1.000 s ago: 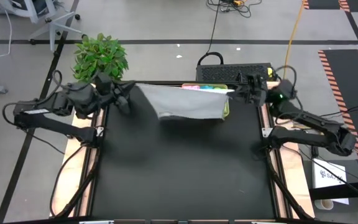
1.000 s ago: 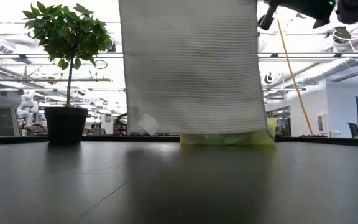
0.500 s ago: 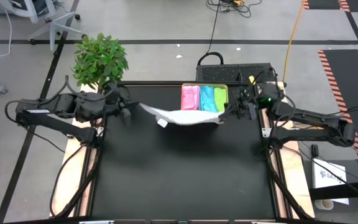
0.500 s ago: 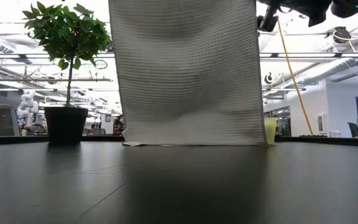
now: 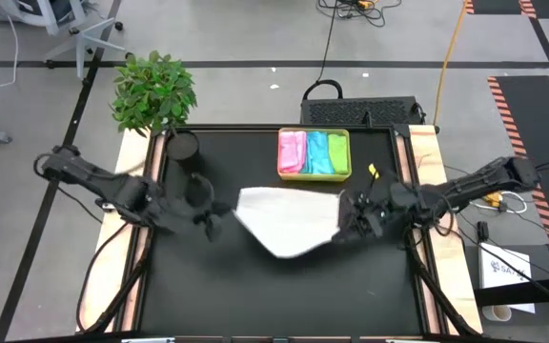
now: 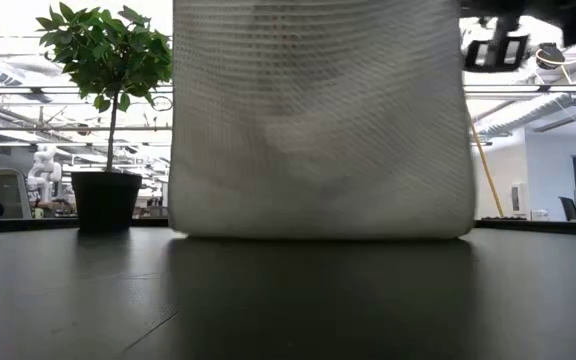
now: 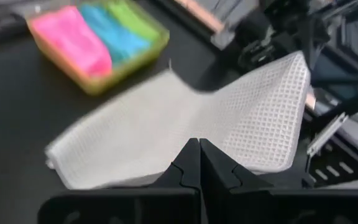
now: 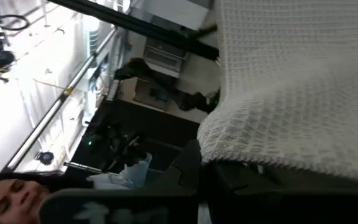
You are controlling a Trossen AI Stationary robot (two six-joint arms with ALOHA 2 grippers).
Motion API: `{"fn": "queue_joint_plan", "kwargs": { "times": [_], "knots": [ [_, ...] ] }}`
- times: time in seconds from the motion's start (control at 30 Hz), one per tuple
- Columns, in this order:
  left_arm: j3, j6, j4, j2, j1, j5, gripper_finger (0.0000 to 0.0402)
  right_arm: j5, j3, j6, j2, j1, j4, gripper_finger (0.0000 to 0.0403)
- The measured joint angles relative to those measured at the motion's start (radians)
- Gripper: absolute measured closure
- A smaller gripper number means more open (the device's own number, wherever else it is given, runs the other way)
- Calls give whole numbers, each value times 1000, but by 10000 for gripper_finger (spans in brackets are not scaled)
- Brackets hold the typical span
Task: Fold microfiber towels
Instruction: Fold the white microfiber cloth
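1. The white towel [image 5: 289, 221] is hanging spread out between the 2 arms over the middle of the black desk [image 5: 274, 295], in front of the tray. From above it sags toward the front, and in the low view its bottom edge sits right at the desk surface (touching or just above, can't really tell).
2. The left pincer [image 5: 210, 222] is closed, its fingers pinched together but not holding the towel; the left wrist view shows the cloth spread out beyond them.
3. The right pincer [image 5: 351, 217] is closed too, on the towel's right edge. In the right wrist view the waffle weave drapes right over its fingers.
4. The yellow-green tray [image 5: 314, 174] sits at the back of the desk, well behind the hanging towel. It holds 3 folded towels side by side: the pink towel [image 5: 293, 151], the blue towel [image 5: 317, 151] and the lime green towel [image 5: 337, 152].
5. A potted plant [image 5: 154, 90] stands at the back left corner, well away from all of that.
6. A person shows in the right wrist view, off in the room beyond the desk.
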Motion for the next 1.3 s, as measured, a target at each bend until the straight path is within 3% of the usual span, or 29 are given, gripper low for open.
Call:
{"fn": "queue_joint_plan", "kwargs": {
  "times": [0.3, 0.67, 0.8, 1.0, 1.3],
  "knots": [
    [0, -371, -6, 229, -139, 51, 401, 355, -92, 104, 24, 326, 21, 403],
    [0, -651, -5, 377, -203, 123, 401, 515, -112, 271, 225, 520, 58, 403],
    [0, -674, -53, 389, -193, 81, 401, 581, -113, 262, 289, 533, 67, 403],
    [0, -697, -247, 388, -109, 52, 401, 641, -113, 230, 288, 483, -43, 403],
    [0, -517, -288, 389, 34, 58, 401, 683, -113, 169, 206, 350, -247, 403]
  ]
}}
